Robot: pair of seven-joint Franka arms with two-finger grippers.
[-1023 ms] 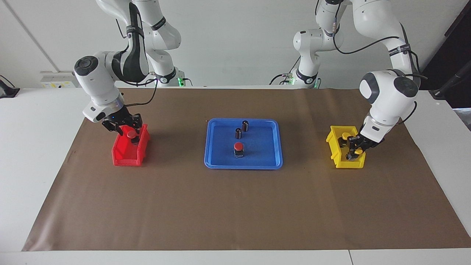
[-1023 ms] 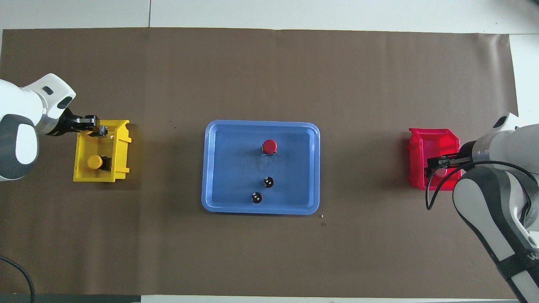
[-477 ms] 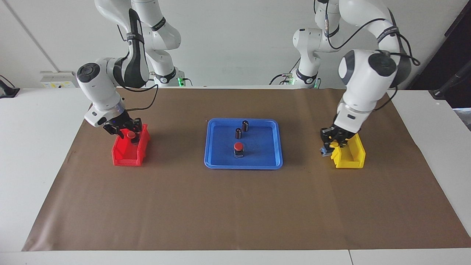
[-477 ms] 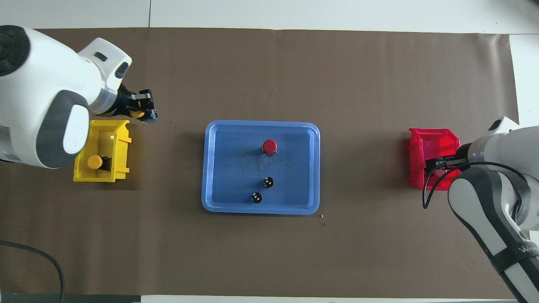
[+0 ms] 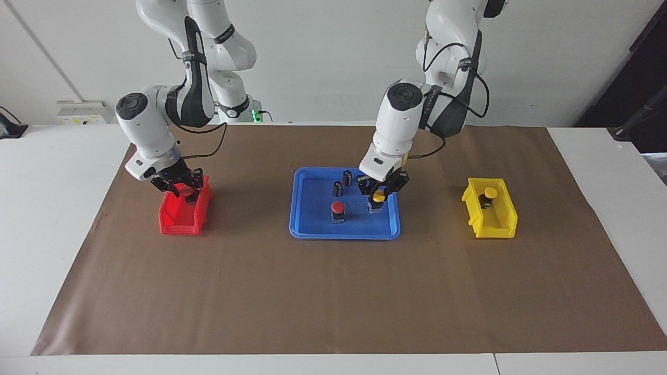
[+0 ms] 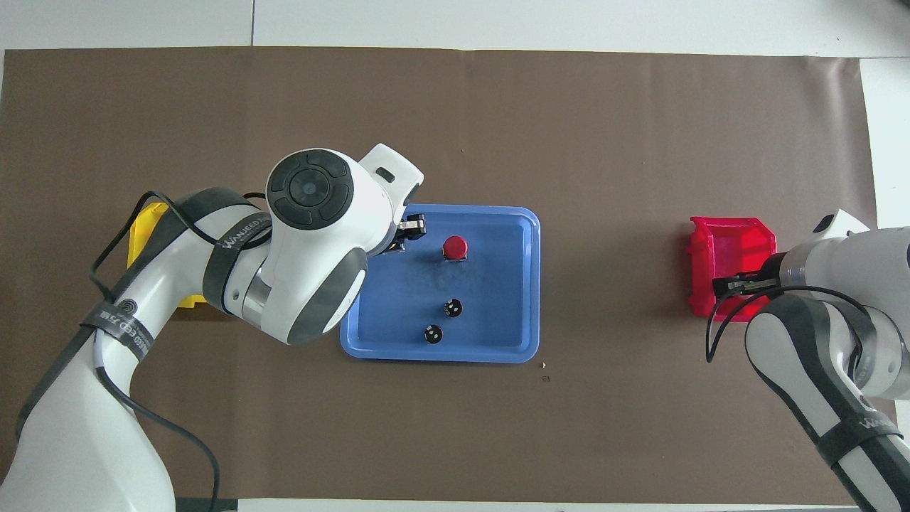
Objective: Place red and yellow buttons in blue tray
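My left gripper (image 5: 379,196) is shut on a yellow button (image 5: 379,197) and holds it low over the blue tray (image 5: 312,229), at the side toward the left arm's end. Whether its dark base touches the tray floor I cannot tell. In the overhead view the arm's wrist hides this button. A red button (image 5: 337,208) (image 6: 455,247) stands in the tray (image 6: 522,284). A second yellow button (image 5: 490,193) sits in the yellow bin (image 5: 501,219). My right gripper (image 5: 180,186) (image 6: 726,284) is down in the red bin (image 5: 180,221), at a red button it mostly hides.
Two small dark capless cylinders (image 5: 347,177) (image 5: 337,188) stand in the tray, nearer to the robots than the red button. The red bin (image 6: 725,238) sits toward the right arm's end, the yellow bin (image 6: 144,222) toward the left arm's end. Brown paper covers the table.
My left gripper lifted a yellow button out of the yellow bin and carried it across to the blue tray. The right gripper stayed at the red bin, shifting only slightly.
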